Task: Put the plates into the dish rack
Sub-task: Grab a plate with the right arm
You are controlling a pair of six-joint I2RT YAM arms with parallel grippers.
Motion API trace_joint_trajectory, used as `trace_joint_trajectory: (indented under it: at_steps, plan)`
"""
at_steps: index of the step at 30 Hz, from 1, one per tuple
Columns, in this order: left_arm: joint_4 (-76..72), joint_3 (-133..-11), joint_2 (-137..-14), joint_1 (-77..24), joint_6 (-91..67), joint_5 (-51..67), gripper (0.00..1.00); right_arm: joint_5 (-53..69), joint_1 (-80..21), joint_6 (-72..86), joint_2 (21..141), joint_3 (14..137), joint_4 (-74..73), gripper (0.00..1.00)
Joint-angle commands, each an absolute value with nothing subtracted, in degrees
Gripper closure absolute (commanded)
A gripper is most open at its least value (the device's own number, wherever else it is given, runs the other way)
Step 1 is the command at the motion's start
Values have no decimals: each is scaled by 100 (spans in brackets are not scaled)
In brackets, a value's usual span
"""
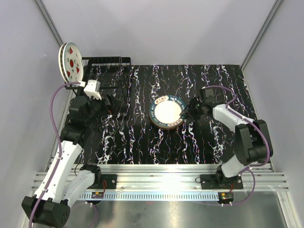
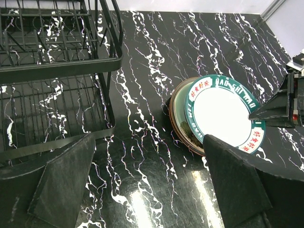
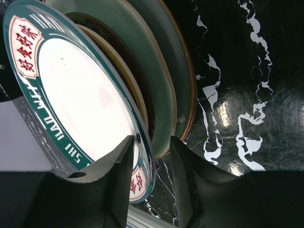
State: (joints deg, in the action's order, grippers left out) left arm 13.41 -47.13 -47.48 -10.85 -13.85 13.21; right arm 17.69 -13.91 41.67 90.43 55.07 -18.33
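A stack of plates (image 1: 167, 124) lies mid-table, topped by a white plate with a teal rim (image 1: 167, 111); it also shows in the left wrist view (image 2: 221, 111) and the right wrist view (image 3: 80, 90). My right gripper (image 1: 187, 113) (image 3: 151, 156) is open, its jaws straddling that plate's near rim, one finger on the top face and the other apart beside the rim. A pale green plate (image 3: 156, 80) and a brown one lie beneath. The black wire dish rack (image 1: 107, 78) (image 2: 57, 71) holds red-spotted plates (image 1: 71, 61) upright at its left end. My left gripper (image 1: 110, 105) (image 2: 147, 190) is open and empty beside the rack.
The black marbled table top (image 1: 142, 137) carries everything. Grey walls close in at the left, right and back. The rack's front corner (image 2: 111, 128) is close to my left fingers. The right gripper (image 2: 280, 107) shows at the right of the left wrist view.
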Motion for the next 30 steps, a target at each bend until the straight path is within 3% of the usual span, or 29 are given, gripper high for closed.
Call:
trace_joint_trajectory:
  at_steps: [1,11,22,28,30]
  plan:
    - [1055,-4790,-4825,-1099,-1450,1424,1,1907,-1371,4350,9132,5537,-1556,58]
    - [1151,-4799,-4878,-1099,-1424,1371,1,1881,-1380,4359,8939,5520,-1652,80]
    - [1230,-4808,-4878,-1099,-1424,1319,1,1837,-1354,4307,8491,5458,-1960,87]
    - [1231,-4764,-4948,-1099,-1529,1449,1,2021,-1327,4421,8253,5405,-1925,100]
    - [1239,-4781,-5044,-1099,-1564,1607,1,2240,-1318,4535,8183,5379,-1881,100]
